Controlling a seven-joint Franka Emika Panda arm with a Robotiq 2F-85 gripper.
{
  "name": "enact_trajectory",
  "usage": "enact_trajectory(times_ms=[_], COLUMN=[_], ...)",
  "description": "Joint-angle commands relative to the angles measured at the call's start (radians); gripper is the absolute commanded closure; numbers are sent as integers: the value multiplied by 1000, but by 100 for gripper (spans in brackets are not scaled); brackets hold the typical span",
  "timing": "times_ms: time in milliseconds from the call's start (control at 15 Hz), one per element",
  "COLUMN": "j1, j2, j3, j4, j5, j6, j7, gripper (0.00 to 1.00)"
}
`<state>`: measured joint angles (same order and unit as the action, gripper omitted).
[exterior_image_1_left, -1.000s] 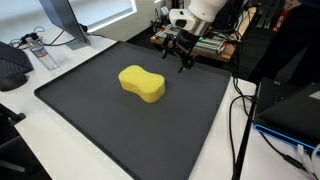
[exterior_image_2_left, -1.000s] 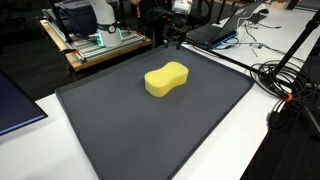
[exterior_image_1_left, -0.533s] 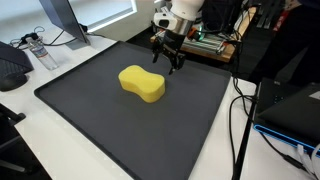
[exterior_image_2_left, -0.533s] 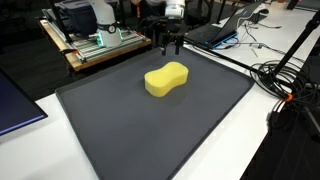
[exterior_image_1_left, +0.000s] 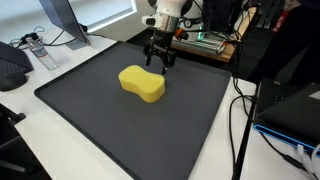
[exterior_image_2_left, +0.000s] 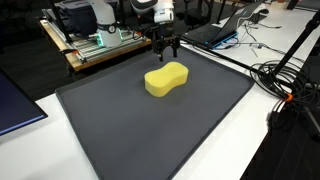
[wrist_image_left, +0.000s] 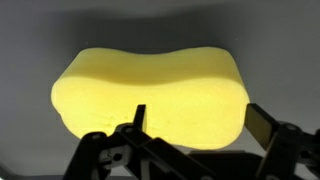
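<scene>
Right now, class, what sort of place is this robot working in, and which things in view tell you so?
Probably a lab or office workbench: a monitor stands at one corner, loose cables trail along the edge, and a wooden cart carries electronic gear behind the black mat.

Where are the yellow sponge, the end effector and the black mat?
yellow sponge (exterior_image_1_left: 141, 83), in an exterior view, middle of its top.
end effector (exterior_image_1_left: 158, 65), in an exterior view, between its fingertips.
black mat (exterior_image_1_left: 120, 130), in an exterior view, bare part.
</scene>
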<state>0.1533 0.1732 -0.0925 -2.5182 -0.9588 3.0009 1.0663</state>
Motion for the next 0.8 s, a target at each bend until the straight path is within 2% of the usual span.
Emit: enact_trajectory(times_ms=[0,333,733], j1=[-12,-13,9], j2=[35,111,168], j3=[-54,-73,-94], j4=[0,13,54], j5=[-77,-41,-43], j6=[112,201,196], j7=[51,14,31], gripper=[0,0,0])
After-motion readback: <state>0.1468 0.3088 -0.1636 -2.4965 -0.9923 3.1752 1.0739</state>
